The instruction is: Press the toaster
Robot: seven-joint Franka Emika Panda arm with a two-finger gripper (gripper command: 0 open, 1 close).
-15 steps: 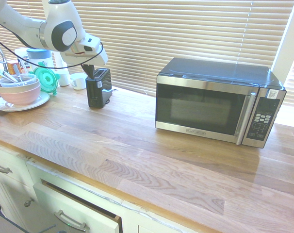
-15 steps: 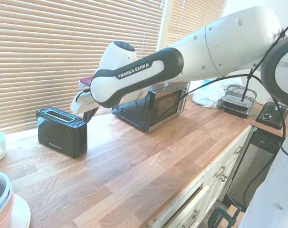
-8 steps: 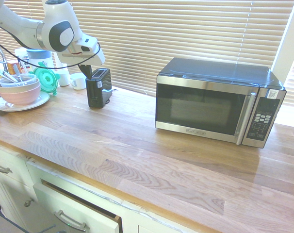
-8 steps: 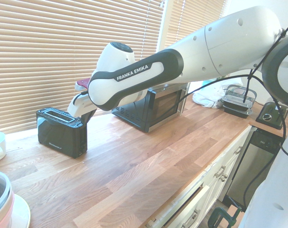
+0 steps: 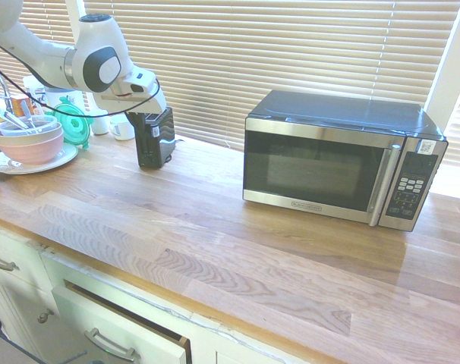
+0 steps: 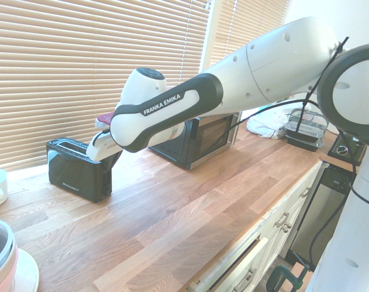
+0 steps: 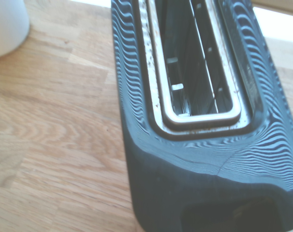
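First exterior view: the toaster (image 5: 155,137) stands far left on the wooden counter (image 5: 237,227), well apart from the microwave (image 5: 340,158). Second exterior view: the gripper (image 6: 113,157), jaws clenched on nothing, seems to touch its end. Wrist view: the slotted top fills part of the frame.

"FRANKA EMIKA" stands in white letters on the black band of the robot arm (image 6: 166,104); nothing else can be read.

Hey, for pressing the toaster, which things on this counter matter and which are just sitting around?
Matter: toaster, gripper.
Sitting around: microwave, pink bowls, white mug, green lid, food containers.
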